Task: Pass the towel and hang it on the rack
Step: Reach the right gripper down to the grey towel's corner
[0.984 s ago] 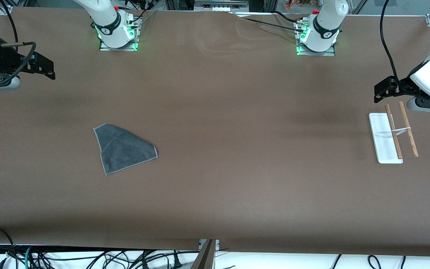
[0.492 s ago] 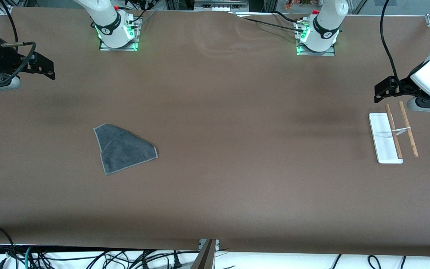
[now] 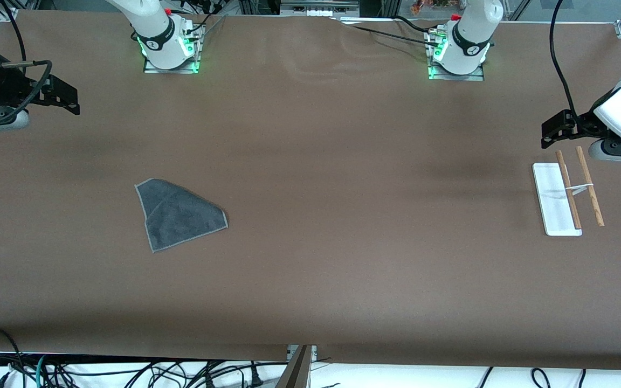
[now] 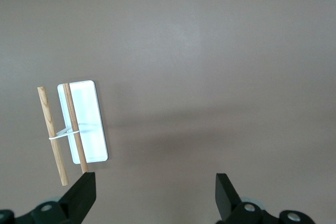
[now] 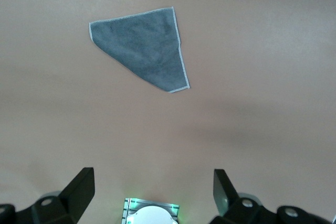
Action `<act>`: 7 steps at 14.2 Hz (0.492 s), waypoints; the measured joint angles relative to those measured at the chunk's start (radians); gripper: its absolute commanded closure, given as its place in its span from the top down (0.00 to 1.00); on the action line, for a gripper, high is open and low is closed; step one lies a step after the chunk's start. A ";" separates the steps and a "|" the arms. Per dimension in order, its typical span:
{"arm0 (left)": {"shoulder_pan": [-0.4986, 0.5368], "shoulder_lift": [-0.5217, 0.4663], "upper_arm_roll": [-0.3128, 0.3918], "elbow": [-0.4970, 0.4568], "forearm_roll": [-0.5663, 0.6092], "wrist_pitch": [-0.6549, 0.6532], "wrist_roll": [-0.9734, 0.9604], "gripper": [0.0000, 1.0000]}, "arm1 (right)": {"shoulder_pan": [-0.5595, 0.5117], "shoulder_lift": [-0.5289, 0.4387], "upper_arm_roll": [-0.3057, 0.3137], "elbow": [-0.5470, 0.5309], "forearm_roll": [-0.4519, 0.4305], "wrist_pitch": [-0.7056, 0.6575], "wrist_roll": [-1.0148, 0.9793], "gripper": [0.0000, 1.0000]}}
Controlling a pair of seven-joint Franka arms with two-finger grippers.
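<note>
The dark grey towel (image 3: 178,215) lies flat on the brown table, folded into a rough triangle, toward the right arm's end. In the right wrist view the towel (image 5: 144,51) shows whole. The rack (image 3: 552,213) stands toward the left arm's end: a white base, two brown rods and a thin white crosspiece. My left gripper (image 3: 550,132) hovers open high above the rack, and the left wrist view shows the rack (image 4: 92,124) close to one open finger (image 4: 81,195). My right gripper (image 3: 68,99) hangs open and empty at the right arm's end, well apart from the towel.
The two arm bases (image 3: 170,48) (image 3: 459,54) stand on the table's edge farthest from the front camera. Cables lie below the table's nearest edge (image 3: 299,347). The brown cloth (image 3: 343,178) between towel and rack is bare.
The left arm's hand has stayed in place. The towel, the rack and the right arm stay as they were.
</note>
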 measured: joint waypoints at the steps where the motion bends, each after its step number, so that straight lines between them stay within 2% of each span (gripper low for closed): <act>1: 0.000 0.000 0.000 0.000 0.000 0.000 0.000 1.00 | 0.000 0.000 0.000 0.000 0.000 0.000 0.000 1.00; 7: 0.000 0.000 0.000 0.000 0.000 0.000 0.000 1.00 | -0.004 0.017 -0.015 -0.025 0.000 0.022 0.000 1.00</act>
